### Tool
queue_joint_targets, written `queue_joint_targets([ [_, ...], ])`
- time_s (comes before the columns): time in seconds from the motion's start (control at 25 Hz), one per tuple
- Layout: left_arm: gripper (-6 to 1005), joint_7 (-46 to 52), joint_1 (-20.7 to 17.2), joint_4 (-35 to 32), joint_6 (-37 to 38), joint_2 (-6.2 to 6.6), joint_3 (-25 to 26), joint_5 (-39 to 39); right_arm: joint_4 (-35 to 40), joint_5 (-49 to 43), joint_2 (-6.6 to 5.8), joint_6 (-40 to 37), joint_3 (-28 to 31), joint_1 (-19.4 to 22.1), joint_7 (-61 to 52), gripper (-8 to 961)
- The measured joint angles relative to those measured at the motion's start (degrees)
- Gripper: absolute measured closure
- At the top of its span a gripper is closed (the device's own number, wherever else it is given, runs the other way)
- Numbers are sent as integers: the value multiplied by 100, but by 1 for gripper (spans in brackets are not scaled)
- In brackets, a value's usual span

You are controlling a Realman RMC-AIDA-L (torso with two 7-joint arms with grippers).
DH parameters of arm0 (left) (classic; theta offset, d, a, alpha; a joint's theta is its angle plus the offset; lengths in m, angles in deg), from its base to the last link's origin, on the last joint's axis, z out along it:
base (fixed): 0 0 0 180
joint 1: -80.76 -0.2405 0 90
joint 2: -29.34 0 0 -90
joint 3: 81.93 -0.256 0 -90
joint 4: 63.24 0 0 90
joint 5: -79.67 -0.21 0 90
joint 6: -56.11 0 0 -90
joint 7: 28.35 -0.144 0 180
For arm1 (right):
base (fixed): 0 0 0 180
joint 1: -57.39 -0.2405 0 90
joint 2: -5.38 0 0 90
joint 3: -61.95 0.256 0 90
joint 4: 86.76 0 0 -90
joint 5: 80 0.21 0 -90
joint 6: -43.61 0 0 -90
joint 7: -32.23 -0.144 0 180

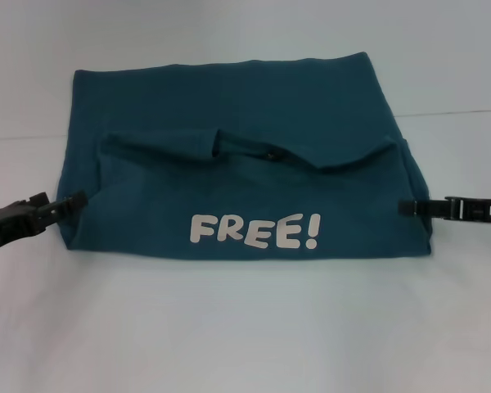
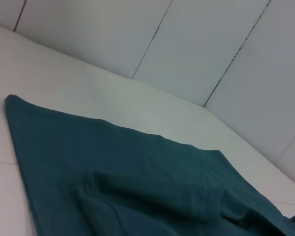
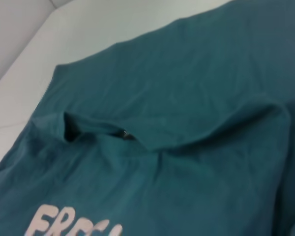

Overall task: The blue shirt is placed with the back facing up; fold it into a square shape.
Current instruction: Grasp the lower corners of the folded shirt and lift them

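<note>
Where the head view looks down on the white table (image 1: 245, 327), the blue shirt (image 1: 237, 123) lies in the middle of the frame, folded once so a front flap lies over the back part. The white letters "FREE!" (image 1: 254, 231) sit in the lower middle of that flap. The flap's top edge is wavy and a bit bunched across the middle of the frame.

The left gripper (image 1: 75, 201) comes in from the lower left edge of the head view, and its tip is over the shirt's left side. The right gripper (image 1: 406, 207) comes in from the right edge at about the same height, and its tip is over the shirt's right side. Both tips look thin, but it is not clear if cloth is pinched in them.

Only the head view shows the two grippers. The left wrist view shows the plain shirt (image 2: 113, 162) filling the lower part of the frame, with grey wall panels (image 2: 196, 44) behind. The right wrist view shows the shirt (image 3: 187, 83) up close, with part of the letters (image 3: 73, 223) at the lower left.
</note>
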Motion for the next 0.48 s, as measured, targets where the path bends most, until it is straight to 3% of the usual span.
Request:
queue_joint_targets([
  [0.24, 98, -7, -41, 10, -6, -15, 0, 0, -62, -21, -39, -60, 3, 138, -21, 239],
  [0.48, 102, -34, -53, 32, -6, -26, 0, 0, -77, -22, 56, 7, 4, 160, 16, 238],
])
